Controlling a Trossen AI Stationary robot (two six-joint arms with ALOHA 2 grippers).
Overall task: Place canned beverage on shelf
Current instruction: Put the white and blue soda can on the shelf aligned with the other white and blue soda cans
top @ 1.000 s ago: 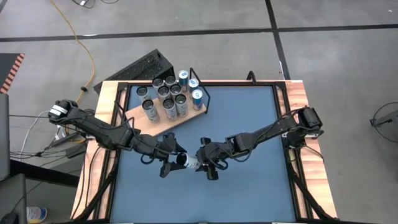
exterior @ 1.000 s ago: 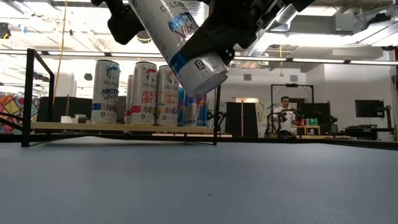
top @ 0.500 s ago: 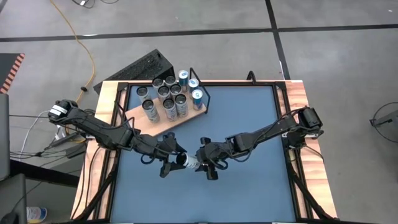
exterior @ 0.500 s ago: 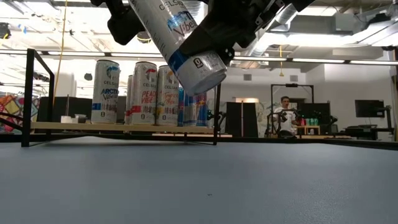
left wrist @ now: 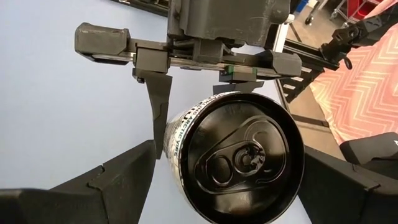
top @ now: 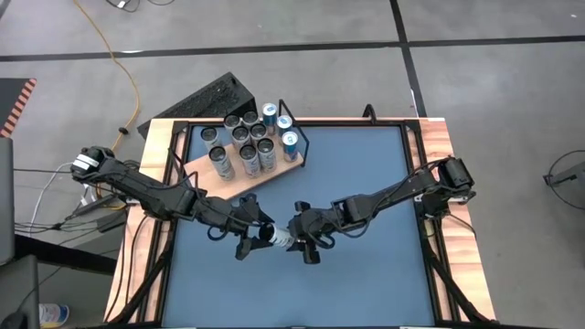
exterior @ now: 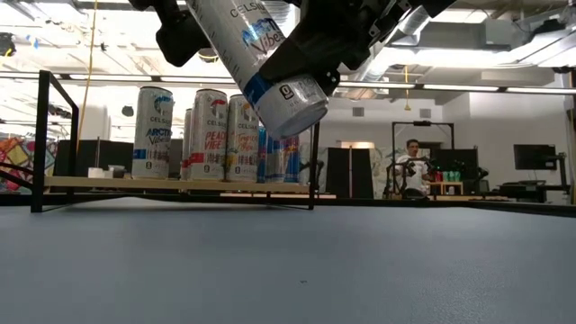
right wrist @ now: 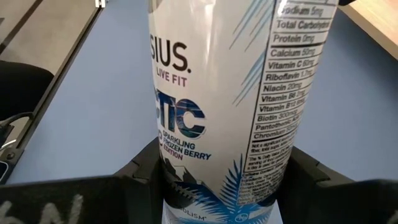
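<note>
A can [exterior: 261, 58] is held tilted in mid-air over the middle of the blue table [top: 366, 274], well clear of its surface. The right gripper [top: 294, 236] is clamped on the can's lower body, fingers half closed around it. The left gripper [top: 249, 234] is spread wide about the top end; in the left wrist view its fingers [left wrist: 118, 180] flank the lid, and contact probably has not been made, though that is hard to judge.

The shelf [top: 279, 169] is seen in the upper left of the high view, its cans [top: 247, 146] crowded at the wire-frame end.

For a clean handover, the left fingers should be closed squarely on the can before the right grip is released.

The lid's pull tab is shown only in the left wrist view; the printed label best in the right wrist view. The can's height above the table is given only by the low view.
</note>
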